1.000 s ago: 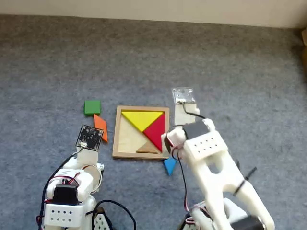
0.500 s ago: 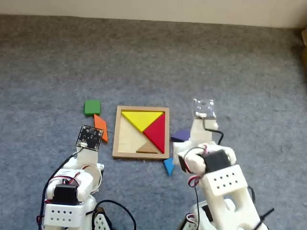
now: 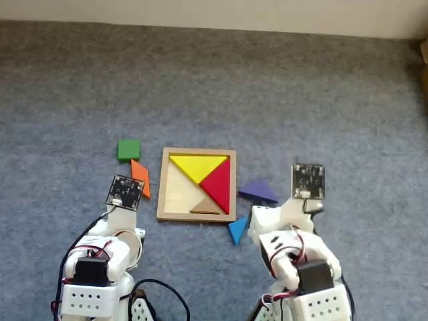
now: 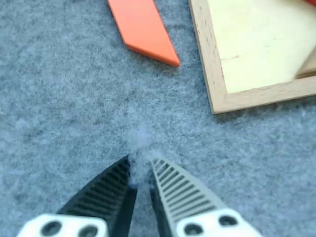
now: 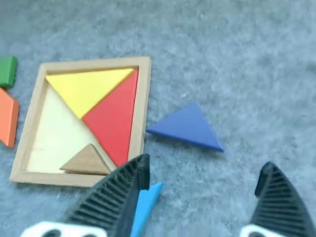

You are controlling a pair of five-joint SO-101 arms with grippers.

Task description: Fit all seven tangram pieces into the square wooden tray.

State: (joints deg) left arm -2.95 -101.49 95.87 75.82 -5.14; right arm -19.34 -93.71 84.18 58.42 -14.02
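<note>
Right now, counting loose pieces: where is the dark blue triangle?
High view: dark blue triangle lies on the carpet right of the tray, near the light blue piece.

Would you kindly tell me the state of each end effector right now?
Left end effector: closed, empty.
Right end effector: open, empty.

Ahead of the right gripper (image 5: 206, 167), the blue triangle (image 5: 187, 127) looks smooth, perhaps painted wood; the tray (image 5: 143, 98) is bare matt wood, the carpet (image 5: 247, 74) fuzzy cloth.
</note>
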